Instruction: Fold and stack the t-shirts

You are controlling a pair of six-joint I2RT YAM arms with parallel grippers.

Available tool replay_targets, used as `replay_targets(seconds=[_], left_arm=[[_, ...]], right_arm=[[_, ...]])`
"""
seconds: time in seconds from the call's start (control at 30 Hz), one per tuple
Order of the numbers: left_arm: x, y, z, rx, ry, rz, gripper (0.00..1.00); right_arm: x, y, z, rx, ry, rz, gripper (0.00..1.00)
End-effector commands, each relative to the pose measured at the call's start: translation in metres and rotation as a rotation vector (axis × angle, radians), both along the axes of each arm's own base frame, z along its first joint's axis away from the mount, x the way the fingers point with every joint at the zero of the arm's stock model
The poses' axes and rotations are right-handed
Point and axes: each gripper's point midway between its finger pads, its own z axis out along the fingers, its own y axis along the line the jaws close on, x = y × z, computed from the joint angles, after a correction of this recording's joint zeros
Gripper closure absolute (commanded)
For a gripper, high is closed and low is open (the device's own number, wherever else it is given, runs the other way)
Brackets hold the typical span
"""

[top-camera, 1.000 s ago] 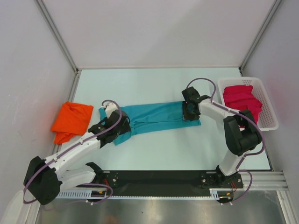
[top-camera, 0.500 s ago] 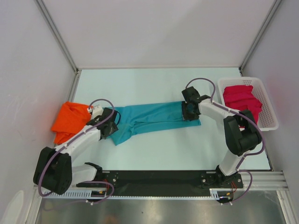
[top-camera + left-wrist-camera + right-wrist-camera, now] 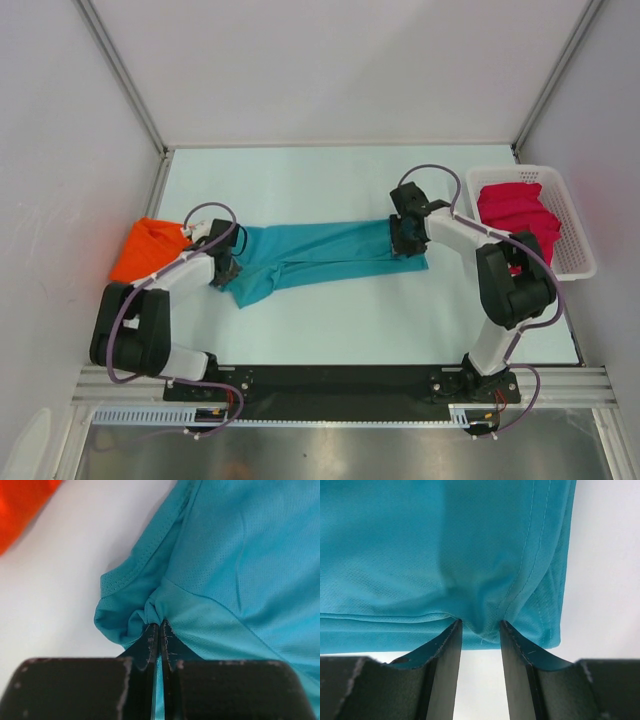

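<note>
Two claws are closed on one garment: a puckered fold of the teal t-shirt point(image 3: 240, 555) by its sleeve seam is pinched in the left claw point(image 3: 159, 630), a bunch of its hem in the right claw point(image 3: 480, 627). Between them it is laid out on the tabletop point(image 3: 330, 320). Thin, limp mesh is judged light and sag-prone, so seams and hems are best gripped. An orange t-shirt point(image 3: 140, 255) is seen just beyond the left claw

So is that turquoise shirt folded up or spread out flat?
Half-folded: the teal shirt lies as a long narrow strip, layered edges showing, pinched at its ends by the left gripper and right gripper.
</note>
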Motion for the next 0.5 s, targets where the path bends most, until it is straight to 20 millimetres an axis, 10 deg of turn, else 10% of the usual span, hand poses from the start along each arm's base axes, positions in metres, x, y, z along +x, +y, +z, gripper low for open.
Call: replay_targets(seconds=[0.0, 0.47], left_arm=[[0.042, 0.013, 0.026, 0.009, -0.057, 0.015, 0.95], [0.177, 0.072, 0.062, -0.035, -0.07, 0.075, 0.95]], right_arm=[[0.017, 0.003, 0.015, -0.002, -0.038, 0.006, 0.59], [0.021, 0.007, 0.018, -0.064, -0.009, 0.016, 0.59]])
